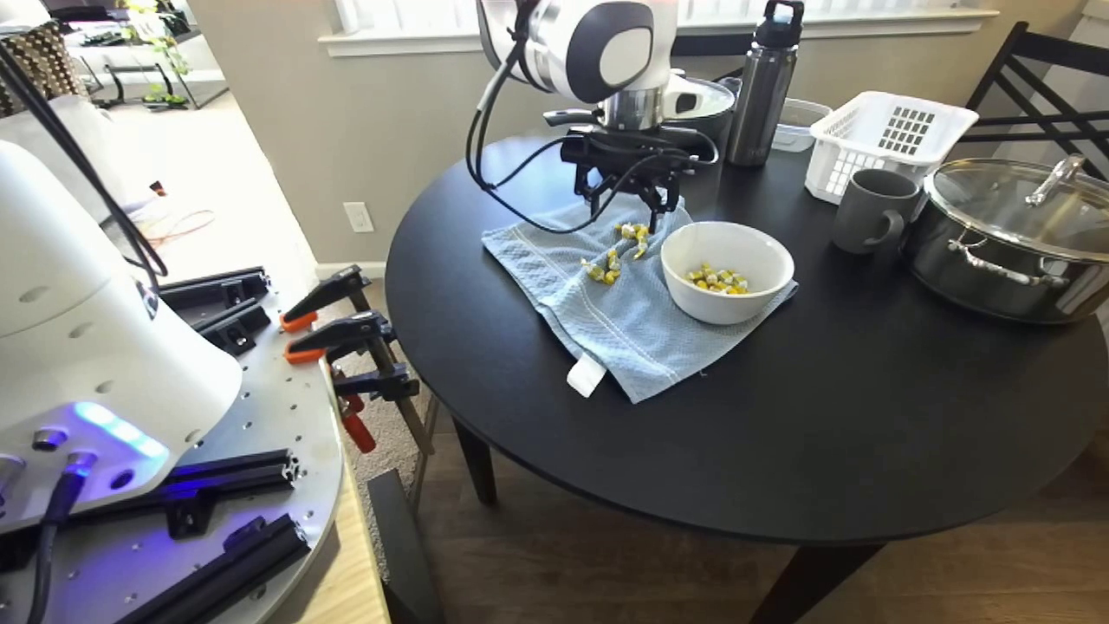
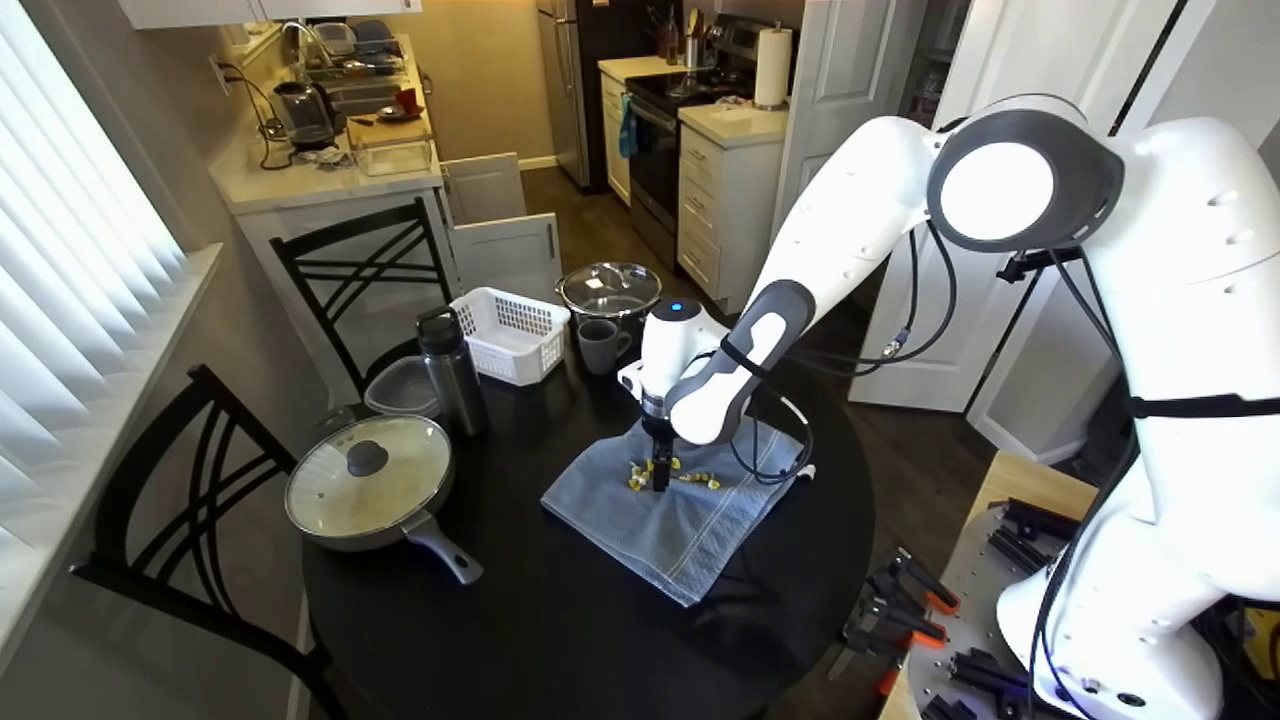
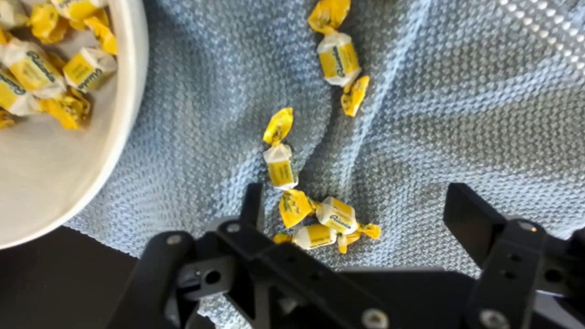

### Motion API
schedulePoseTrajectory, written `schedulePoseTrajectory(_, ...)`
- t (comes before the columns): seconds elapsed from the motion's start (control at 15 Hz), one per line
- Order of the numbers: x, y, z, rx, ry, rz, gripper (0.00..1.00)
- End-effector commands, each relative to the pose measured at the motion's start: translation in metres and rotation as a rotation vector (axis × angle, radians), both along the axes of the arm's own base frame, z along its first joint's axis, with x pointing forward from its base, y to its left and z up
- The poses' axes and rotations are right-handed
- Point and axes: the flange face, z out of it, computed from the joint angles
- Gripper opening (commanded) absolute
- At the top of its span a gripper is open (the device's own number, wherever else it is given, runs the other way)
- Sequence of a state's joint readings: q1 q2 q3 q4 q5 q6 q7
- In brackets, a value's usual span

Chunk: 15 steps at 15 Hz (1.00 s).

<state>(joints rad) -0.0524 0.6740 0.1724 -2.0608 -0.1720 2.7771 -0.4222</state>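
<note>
Gripper (image 3: 355,196): your jaws stand wide apart low in the wrist view with nothing gripped; loose candies (image 3: 336,214) lie between them, closer to the jaw at left of frame.
Lidded pan (image 2: 350,490): left of frame in an exterior view you get it whole; elsewhere you catch just part of it, beyond the gripper.
Kitchen counter (image 2: 300,187): upper left of an exterior view, shown to you there alone.
Bowl (image 1: 715,305): white and round, right of centre in an exterior view and cut off by the left edge of the wrist view; you see it in just those two.
Bowl candies (image 3: 36,68): heaped in the upper left corner of the wrist view, white and yellow.
Loose candies: the wrist view gives you four on the towel (image 1: 637,347), one at upper centre, one mid-frame, two overlapping just below that; white bodies, yellow panels, twisted yellow ends.
Towel: light blue, creased, coarsely woven up close.
Wrapper print (image 3: 340,222): you can read "Ricola" in dark letters in the wrist view; the finer print is too blurred, and in both exterior views the candies are just yellow specks.
Towel tag (image 1: 586,374): white, near the middle of an exterior view; too small for you to read.
</note>
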Motion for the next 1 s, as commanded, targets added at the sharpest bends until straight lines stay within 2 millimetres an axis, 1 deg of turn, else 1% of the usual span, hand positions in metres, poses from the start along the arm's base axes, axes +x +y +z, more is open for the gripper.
schedulePoseTrajectory(0.0,0.013,0.004,-0.011,0.014,0.009,0.059,1.00)
schedulePoseTrajectory(0.33,0.025,0.007,-0.018,0.016,0.008,0.099,1.00)
schedulePoseTrajectory(0.4,0.027,0.007,-0.018,0.016,0.009,0.106,0.75)
schedulePoseTrajectory(0.47,0.029,0.007,-0.019,0.017,0.008,0.112,0.74)
schedulePoseTrajectory(0.53,0.030,0.006,-0.019,0.016,0.007,0.117,0.68)
schedulePoseTrajectory(0.73,0.032,0.006,-0.020,0.016,0.004,0.131,0.48)
schedulePoseTrajectory(0.93,0.030,0.007,-0.024,0.018,0.007,0.142,0.29)
